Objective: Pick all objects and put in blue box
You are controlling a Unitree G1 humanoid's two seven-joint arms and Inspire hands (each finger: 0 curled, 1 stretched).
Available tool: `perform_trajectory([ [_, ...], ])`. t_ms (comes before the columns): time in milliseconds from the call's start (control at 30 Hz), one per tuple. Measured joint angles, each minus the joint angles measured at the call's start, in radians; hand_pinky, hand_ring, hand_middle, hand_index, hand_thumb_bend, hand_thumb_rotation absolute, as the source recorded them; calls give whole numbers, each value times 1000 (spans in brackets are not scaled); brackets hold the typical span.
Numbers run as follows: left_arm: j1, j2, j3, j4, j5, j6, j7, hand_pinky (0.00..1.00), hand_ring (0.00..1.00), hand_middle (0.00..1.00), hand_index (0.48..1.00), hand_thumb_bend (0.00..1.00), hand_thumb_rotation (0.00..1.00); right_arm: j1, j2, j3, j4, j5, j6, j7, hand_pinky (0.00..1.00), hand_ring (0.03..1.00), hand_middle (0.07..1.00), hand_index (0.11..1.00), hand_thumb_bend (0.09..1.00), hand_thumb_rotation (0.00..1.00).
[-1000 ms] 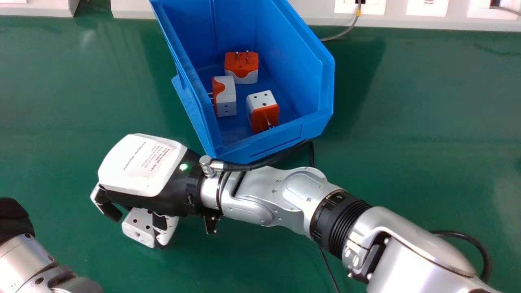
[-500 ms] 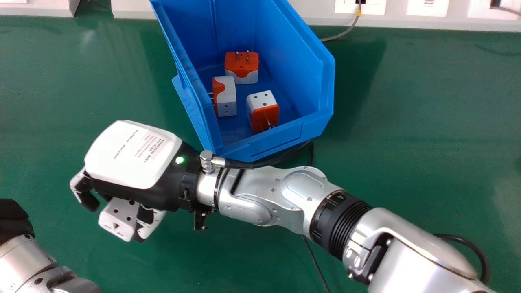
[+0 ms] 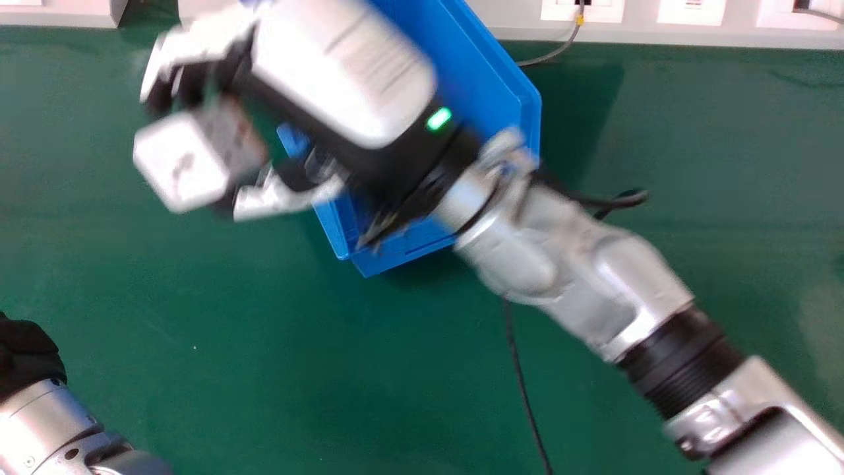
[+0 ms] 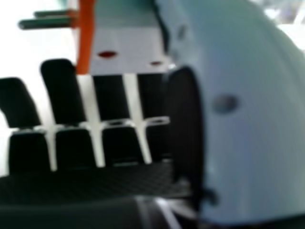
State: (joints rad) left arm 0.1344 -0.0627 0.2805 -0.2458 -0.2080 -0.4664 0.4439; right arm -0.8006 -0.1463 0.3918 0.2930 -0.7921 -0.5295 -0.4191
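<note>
I have the right hand [image 3: 343,76] angled across the blue box [image 3: 488,69], which sits toward the far edge of the worktop [image 3: 659,218]. The adapter [image 3: 181,161], white and orange with metal prongs, is in its grasp, held up just outside the box's left wall. The fingers are curled partway, spread only as wide as the adapter, with the thumb on the opposite side; I read the grip as firm enough to travel. The left hand [image 3: 26,349] is parked by the left edge of the head view.

I take this as the carry, with the release to come. Next I'd bring the whole hand to the right until the adapter, not just the wrist, is over the opening, then lower a little and straighten the fingers. Opening here would likely drop it on the worktop. I'd keep enough height going across, as the thumb or prongs could catch the rim.
</note>
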Motion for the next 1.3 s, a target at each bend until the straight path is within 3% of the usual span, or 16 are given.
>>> perform_trajectory([
  [233,-9,0,-2,7,-8,0,-3,860,902,908,919,501,461,-4,-44,-169,-41,22,84,-100,329,407,498,512,497,0],
  [467,-23,-1,-21,24,2,-1,-1,861,911,921,919,511,485,-117,-60,-227,329,77,124,-199,328,401,488,518,496,0],
  [633,-28,-1,-45,28,2,-3,-3,852,901,907,898,482,485,-292,-47,-126,750,42,188,-191,318,418,505,518,496,0],
  [667,-31,-1,-57,28,2,-4,-3,851,898,903,890,476,484,-319,-30,-81,849,21,217,-176,318,423,509,519,496,0],
  [733,-33,-1,-67,28,-2,-9,-4,848,900,905,886,460,476,-324,0,-46,919,12,231,-145,320,426,504,529,495,0],
  [900,-32,-1,-107,28,-8,-31,-9,799,889,902,883,445,461,-341,34,47,995,-3,244,-73,348,436,485,535,497,0],
  [1000,-28,0,-120,28,-8,-33,-16,806,890,902,887,443,459,-343,42,92,1001,-11,244,-66,360,443,489,524,499,0],
  [1133,-25,0,-122,28,-12,-44,-20,816,891,905,891,438,451,-351,49,146,1003,-33,262,-64,328,435,501,541,495,0],
  [1200,-25,0,-127,28,-28,-48,-24,820,892,906,895,434,442,-363,53,168,1003,-39,279,-45,303,430,509,556,491,0],
  [1300,-23,1,-131,31,-29,-50,-26,820,889,904,893,445,435,-376,62,181,1003,-38,301,-12,296,433,526,559,489,0],
])
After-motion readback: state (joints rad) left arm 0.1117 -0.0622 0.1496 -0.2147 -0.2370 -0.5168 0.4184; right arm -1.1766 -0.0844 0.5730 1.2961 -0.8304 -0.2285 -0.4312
